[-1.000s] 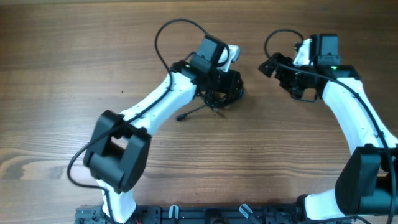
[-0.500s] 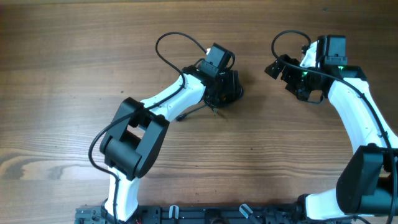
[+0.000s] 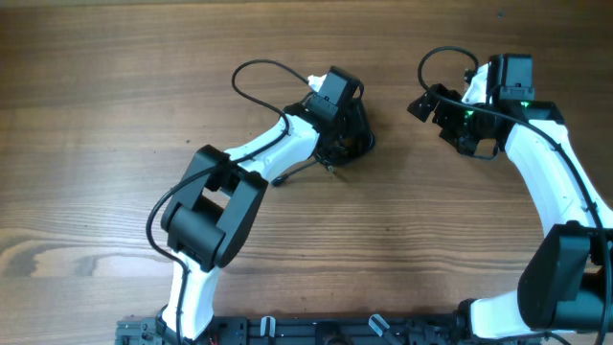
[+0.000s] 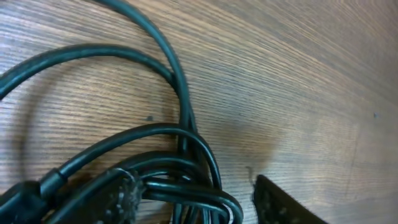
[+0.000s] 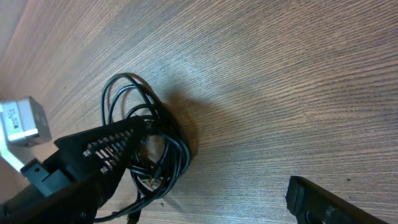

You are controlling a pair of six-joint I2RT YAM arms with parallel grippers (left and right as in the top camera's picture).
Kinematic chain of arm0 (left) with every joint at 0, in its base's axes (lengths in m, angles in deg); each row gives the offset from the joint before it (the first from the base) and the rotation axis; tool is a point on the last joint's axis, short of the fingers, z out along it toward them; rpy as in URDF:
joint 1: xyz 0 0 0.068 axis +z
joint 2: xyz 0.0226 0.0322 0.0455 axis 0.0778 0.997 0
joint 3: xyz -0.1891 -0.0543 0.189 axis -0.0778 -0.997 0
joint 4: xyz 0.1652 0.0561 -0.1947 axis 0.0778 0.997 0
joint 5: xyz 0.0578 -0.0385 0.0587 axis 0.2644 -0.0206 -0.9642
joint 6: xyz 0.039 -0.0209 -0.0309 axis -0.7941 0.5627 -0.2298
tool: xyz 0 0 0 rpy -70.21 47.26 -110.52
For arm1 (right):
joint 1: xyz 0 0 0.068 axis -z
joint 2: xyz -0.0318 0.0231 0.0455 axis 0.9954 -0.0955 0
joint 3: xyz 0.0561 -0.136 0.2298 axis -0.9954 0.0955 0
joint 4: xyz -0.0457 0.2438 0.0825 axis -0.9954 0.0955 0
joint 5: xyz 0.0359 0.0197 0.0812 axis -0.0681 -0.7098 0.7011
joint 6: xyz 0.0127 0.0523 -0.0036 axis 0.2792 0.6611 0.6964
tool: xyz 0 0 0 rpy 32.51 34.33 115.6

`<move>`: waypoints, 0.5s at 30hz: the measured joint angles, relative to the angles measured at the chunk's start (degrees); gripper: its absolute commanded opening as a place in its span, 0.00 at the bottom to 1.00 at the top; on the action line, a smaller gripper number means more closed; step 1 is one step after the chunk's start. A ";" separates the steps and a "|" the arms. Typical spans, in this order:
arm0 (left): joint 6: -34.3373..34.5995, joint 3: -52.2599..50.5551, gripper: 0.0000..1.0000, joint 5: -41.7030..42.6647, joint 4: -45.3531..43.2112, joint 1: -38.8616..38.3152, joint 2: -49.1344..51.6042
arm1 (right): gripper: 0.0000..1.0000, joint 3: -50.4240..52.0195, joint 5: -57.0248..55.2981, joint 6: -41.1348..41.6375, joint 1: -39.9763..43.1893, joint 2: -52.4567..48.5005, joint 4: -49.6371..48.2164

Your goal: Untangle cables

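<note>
The cables lie as a small knotted black bundle at the table's middle back, with one plug end trailing left. My left gripper is down on the bundle. In the left wrist view its fingers stand apart, open, with several cable loops between them. My right gripper is open and empty, apart to the right of the bundle. The right wrist view shows the bundle, the left gripper's finger on it, and one finger of the right gripper.
The bare wooden table extends all round. The thicker arm wiring loops up behind the left wrist and the right wrist. A dark rail runs along the front edge.
My left arm's elbow has swung right and toward the bundle while its gripper came down onto the cables. My right gripper moved slightly right, then held still.
</note>
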 measured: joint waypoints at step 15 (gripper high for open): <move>3.72 2.64 0.54 -3.34 1.77 -1.68 2.69 | 0.97 0.00 -0.20 -1.44 0.00 0.00 0.02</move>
